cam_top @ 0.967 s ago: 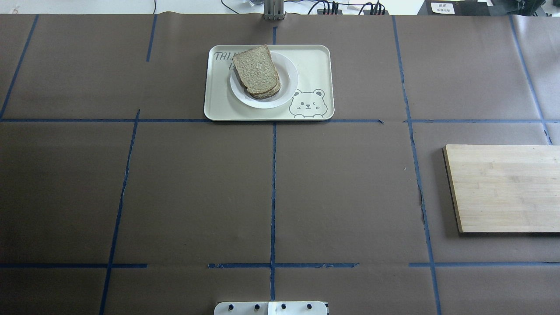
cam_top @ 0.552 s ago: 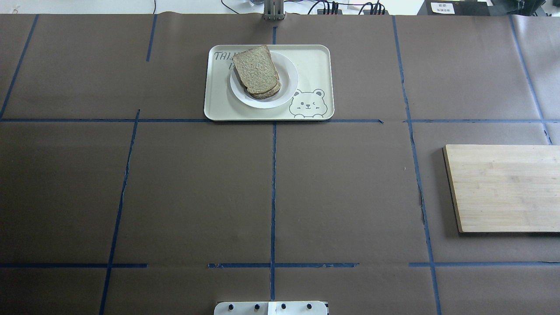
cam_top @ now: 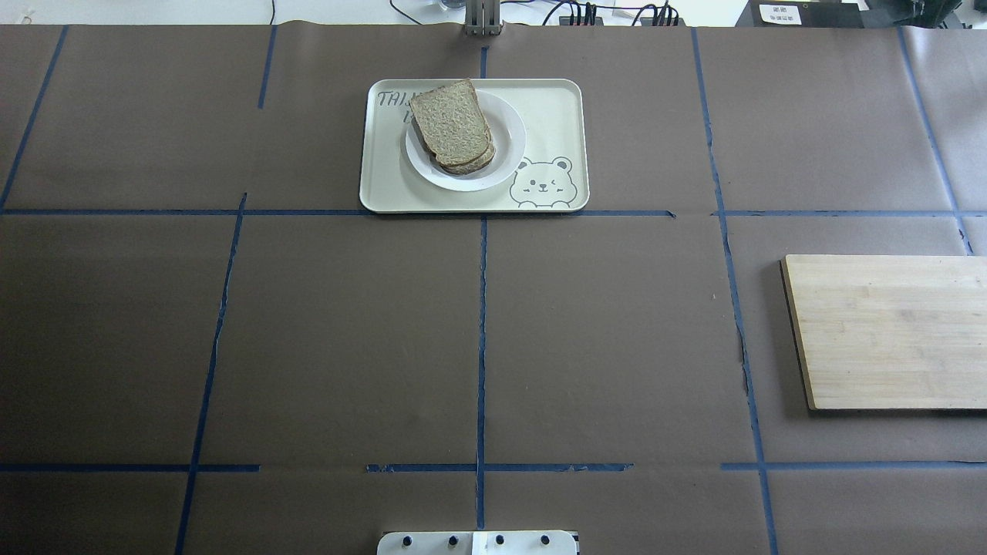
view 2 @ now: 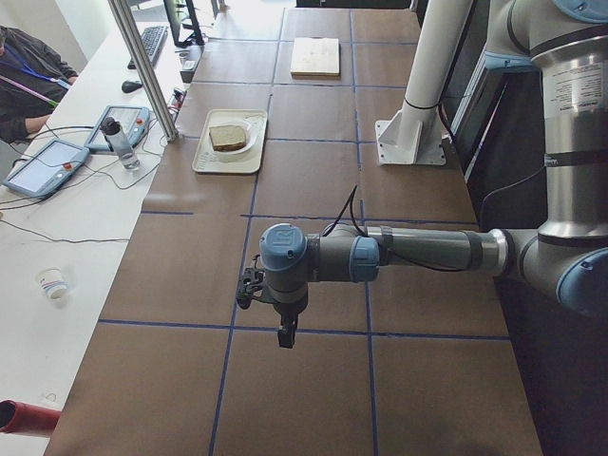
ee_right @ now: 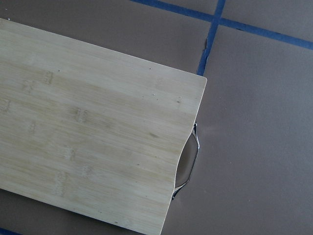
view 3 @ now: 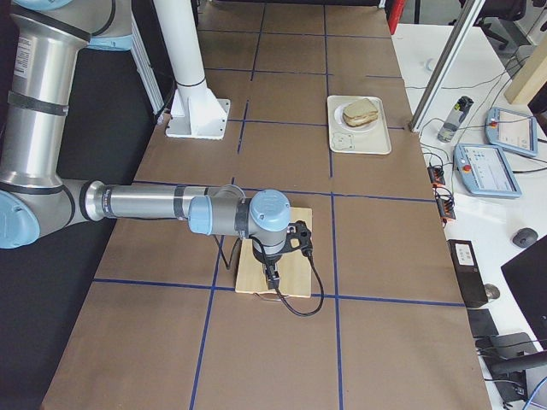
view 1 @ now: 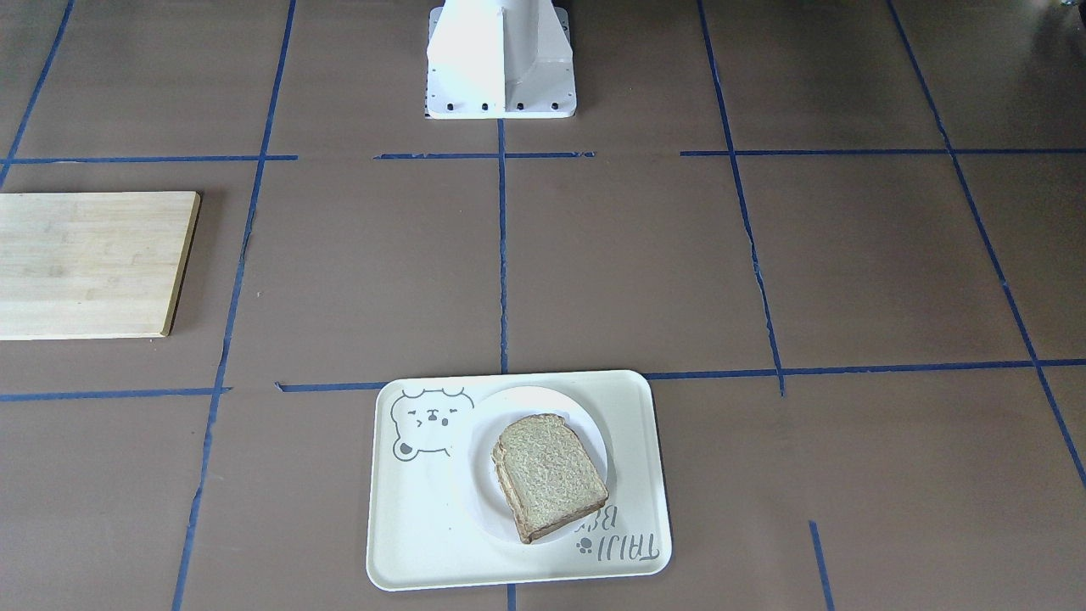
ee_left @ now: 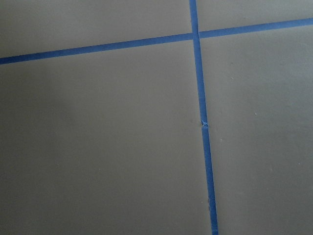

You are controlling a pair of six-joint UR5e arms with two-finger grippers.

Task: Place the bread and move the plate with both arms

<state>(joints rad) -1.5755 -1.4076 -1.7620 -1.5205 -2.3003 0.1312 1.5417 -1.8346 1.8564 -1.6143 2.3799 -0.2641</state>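
Overhead exterior: bread (cam_top: 451,123) rounded top toward robot, long axis near-far — left end effector (view 2: 284,335), right end effector (view 3: 272,279): cannot tell.

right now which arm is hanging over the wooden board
The right arm: the right gripper hangs above the wooden board, whereas the left gripper hangs over nothing but table paper.

brown table cover (ee_left: 98,147), crossing blue tape lines (ee_left: 198,35)
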